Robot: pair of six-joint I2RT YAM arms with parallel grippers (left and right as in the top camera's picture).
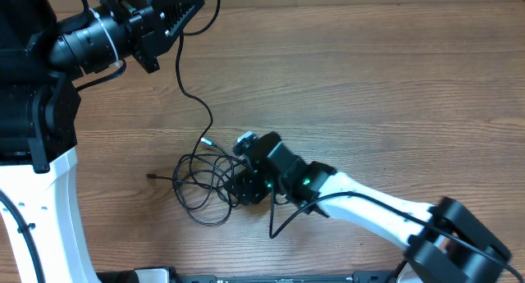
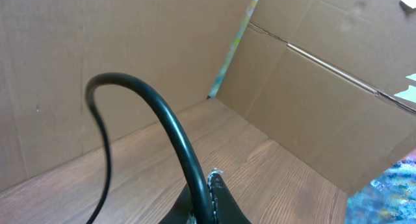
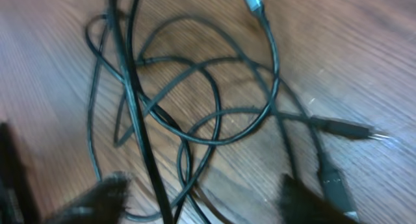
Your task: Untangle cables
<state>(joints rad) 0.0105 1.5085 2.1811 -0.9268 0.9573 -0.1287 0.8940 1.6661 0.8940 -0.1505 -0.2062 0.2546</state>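
Cables lie tangled on the desk; my left hand is clamped on one strand, my right hand hangs over the knot, its gap still open, whether it is closing unreadable to me, needing a clean single-loop pinch next.

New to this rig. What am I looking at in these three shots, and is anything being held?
Two robot arms work at a wooden table. The top picture looks down from overhead; the other two come from cameras on each wrist. A tangle of thin black cables lies on the wood. The left gripper is raised at the far corner, shut on a cable that trails down to the tangle. The right gripper sits low over the tangle; its jaws are still open, so it grips nothing yet, though I cannot tell whether they are closing.
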